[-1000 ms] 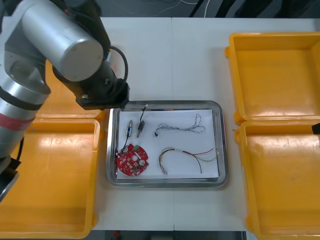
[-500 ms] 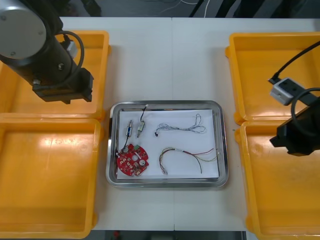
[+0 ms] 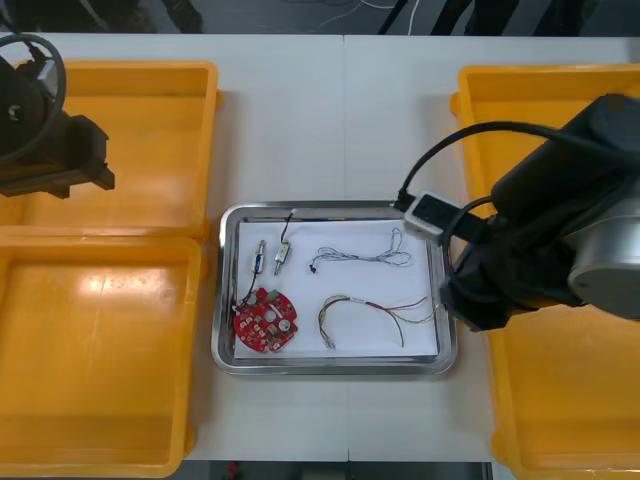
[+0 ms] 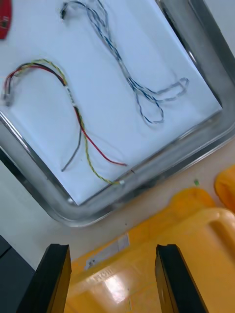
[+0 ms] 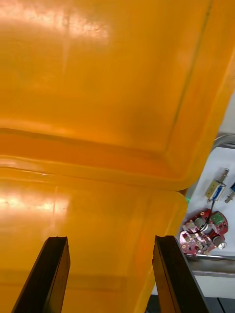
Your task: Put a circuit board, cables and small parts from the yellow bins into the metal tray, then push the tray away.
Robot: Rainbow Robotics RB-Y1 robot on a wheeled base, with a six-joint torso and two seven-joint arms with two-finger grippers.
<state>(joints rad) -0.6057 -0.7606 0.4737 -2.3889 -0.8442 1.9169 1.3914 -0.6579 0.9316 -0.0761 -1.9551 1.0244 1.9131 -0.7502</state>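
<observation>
The metal tray [image 3: 330,368], white inside, sits between the bins. In it lie a round red circuit board [image 3: 264,322], two small metal parts [image 3: 270,257], a blue and white cable [image 3: 360,256] and a red and yellow cable [image 3: 375,315]. My right arm [image 3: 530,260] hangs over the tray's right rim. Its gripper [image 4: 111,279] is open and holds nothing, over the edge of a yellow bin [image 4: 161,259], just short of the tray rim [image 4: 73,215] and the red and yellow cable [image 4: 73,107]. My left gripper [image 5: 111,274] is open over the left bins, with the circuit board [image 5: 203,232] off to one side.
Two yellow bins [image 3: 110,340] stand on the left and two [image 3: 560,120] on the right. Bare white table [image 3: 330,120] lies beyond the tray's far side. My left arm [image 3: 40,140] is over the far left bin.
My left arm has drawn back from the tray's far left corner to over the left bins. My right arm has swung in from the right to the tray's right rim.
</observation>
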